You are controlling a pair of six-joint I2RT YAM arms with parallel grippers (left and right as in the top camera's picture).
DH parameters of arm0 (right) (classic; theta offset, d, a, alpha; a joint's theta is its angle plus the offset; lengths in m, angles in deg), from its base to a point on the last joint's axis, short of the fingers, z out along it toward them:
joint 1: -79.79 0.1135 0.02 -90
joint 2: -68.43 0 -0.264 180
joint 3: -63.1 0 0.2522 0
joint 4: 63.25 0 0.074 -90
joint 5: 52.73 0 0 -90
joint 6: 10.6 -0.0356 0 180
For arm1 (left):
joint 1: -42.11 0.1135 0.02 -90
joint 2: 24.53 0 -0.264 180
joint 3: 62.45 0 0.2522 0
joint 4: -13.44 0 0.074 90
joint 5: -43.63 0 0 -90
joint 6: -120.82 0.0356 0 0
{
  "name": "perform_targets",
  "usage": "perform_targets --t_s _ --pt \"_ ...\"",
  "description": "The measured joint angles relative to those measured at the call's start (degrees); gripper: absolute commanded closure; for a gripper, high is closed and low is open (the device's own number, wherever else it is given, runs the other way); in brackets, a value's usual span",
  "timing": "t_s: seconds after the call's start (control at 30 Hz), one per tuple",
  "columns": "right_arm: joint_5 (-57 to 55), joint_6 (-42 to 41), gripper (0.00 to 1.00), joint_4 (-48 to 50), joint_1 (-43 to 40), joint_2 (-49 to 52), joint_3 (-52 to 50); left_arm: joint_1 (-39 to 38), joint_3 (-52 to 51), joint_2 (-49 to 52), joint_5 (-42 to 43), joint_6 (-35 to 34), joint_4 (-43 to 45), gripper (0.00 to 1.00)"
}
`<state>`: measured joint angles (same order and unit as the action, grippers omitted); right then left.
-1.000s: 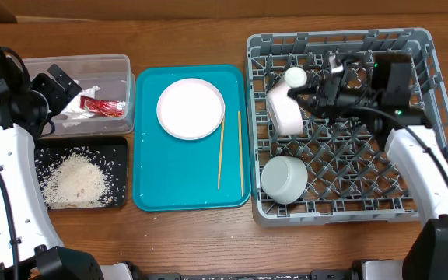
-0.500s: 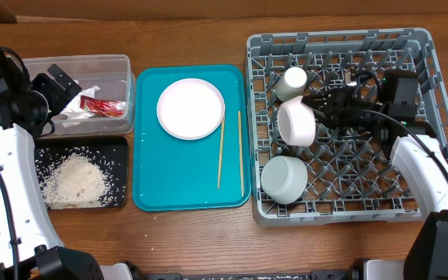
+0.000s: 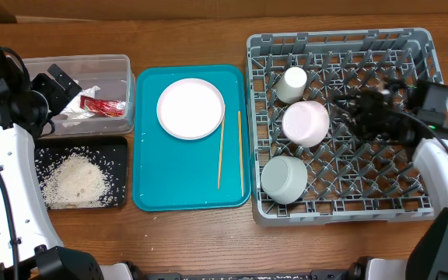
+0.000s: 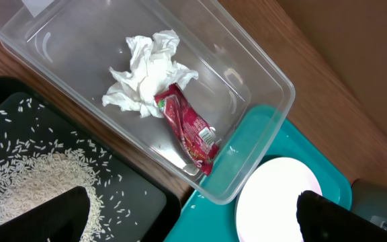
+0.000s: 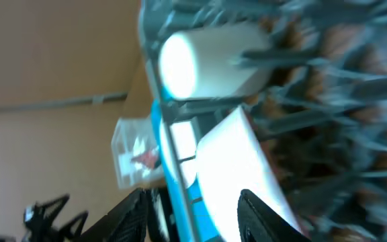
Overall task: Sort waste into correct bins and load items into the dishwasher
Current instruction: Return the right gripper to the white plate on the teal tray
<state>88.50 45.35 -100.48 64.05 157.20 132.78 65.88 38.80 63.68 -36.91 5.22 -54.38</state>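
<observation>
Right hand (image 5: 197, 218), spread and pinching nothing, is best lifted straight out of the rack (image 3: 341, 39) without the bowl (image 3: 306, 123) just ahead or the cup (image 3: 292, 83) beyond being nudged; plate (image 3: 190, 108) and chopsticks (image 3: 221, 152) on the tray (image 3: 177, 183) are not yet loaded; left hand (image 4: 193, 215) is spread over the tub (image 4: 247, 87).

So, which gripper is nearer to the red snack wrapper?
Left. The left gripper hovers at the clear tub holding the wrapper; the right gripper is far across, over the dish rack.
</observation>
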Motion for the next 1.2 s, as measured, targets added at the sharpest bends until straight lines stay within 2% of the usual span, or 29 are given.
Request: perform_targets --t_s 0.17,0.3,0.4,0.5,0.67,0.93,1.2 --pt "-3.3 4.3 0.55 -8.1 -2.8 0.0 2.7 0.0 0.0 0.0 0.0 0.0 0.0 0.0" --pt "-6.1 9.5 0.56 -16.7 -1.8 0.0 10.2 0.0 0.0 0.0 0.0 0.0 0.0 0.0" --pt "-9.5 14.1 0.56 -23.2 2.1 0.0 17.7 0.0 0.0 0.0 0.0 0.0 0.0 0.0" --pt "-14.5 16.4 0.56 -25.1 8.9 0.0 22.8 0.0 0.0 0.0 0.0 0.0 0.0 0.0" --pt "-25.4 18.3 0.55 -21.1 25.7 0.0 25.6 0.0 0.0 0.0 0.0 0.0 0.0 0.0" --pt "-49.5 19.3 0.48 -11.3 52.1 3.8 25.6 0.0 0.0 0.0 0.0 0.0 0.0 0.0" --pt "-59.1 20.5 0.48 3.8 62.1 17.9 25.7 0.0 0.0 0.0 0.0 0.0 0.0 0.0"
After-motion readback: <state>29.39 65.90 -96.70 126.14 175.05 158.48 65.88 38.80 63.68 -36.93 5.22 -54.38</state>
